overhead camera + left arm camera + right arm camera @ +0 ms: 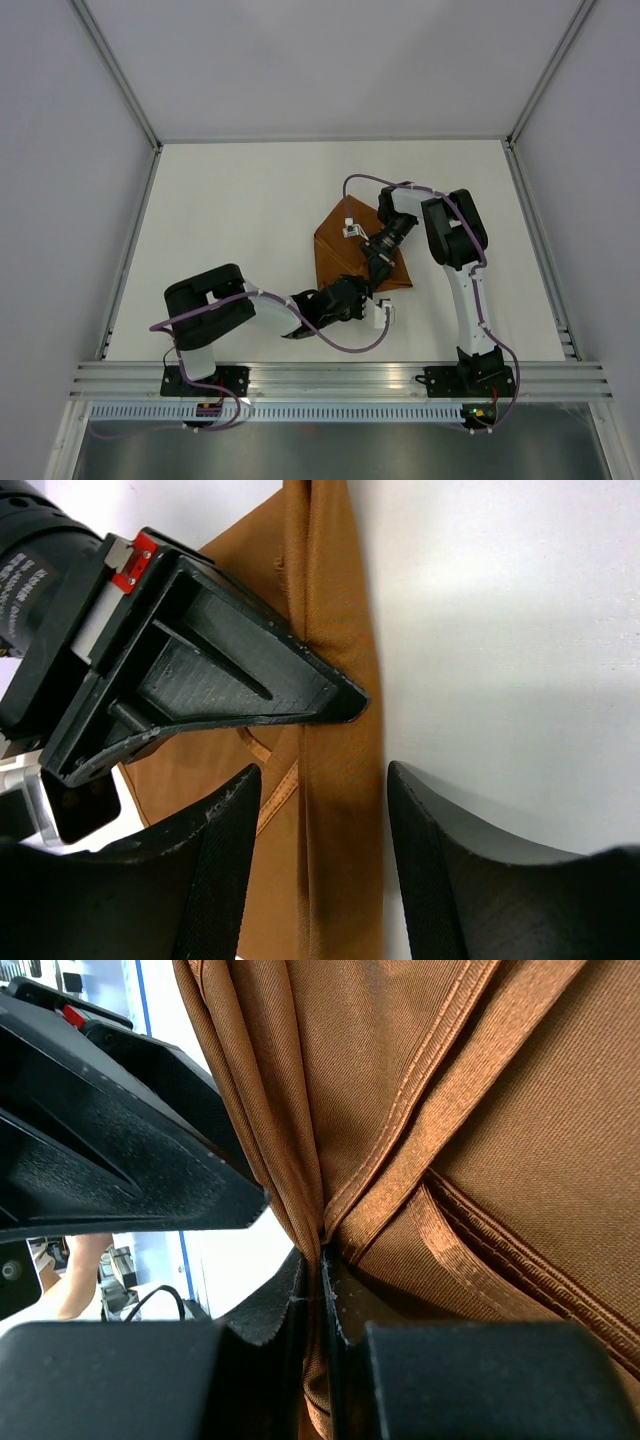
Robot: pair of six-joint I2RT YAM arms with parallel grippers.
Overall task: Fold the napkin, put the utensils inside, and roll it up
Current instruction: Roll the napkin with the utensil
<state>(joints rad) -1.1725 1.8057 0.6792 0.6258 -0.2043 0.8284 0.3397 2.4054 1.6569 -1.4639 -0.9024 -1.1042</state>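
Note:
The rust-orange napkin (348,250) lies folded on the white table, right of centre. My right gripper (373,270) is shut on a bunched fold of the napkin (400,1080), near its front edge. My left gripper (360,298) is open; its fingers (225,860) straddle a narrow folded edge of the napkin (335,810) without clamping it. The right gripper's black finger (230,670) shows just beyond it in the left wrist view. The knife is hidden in every view.
White walls with metal posts enclose the table (230,220). An aluminium rail (340,378) runs along the near edge with both arm bases on it. A purple cable (350,345) loops beside the left arm.

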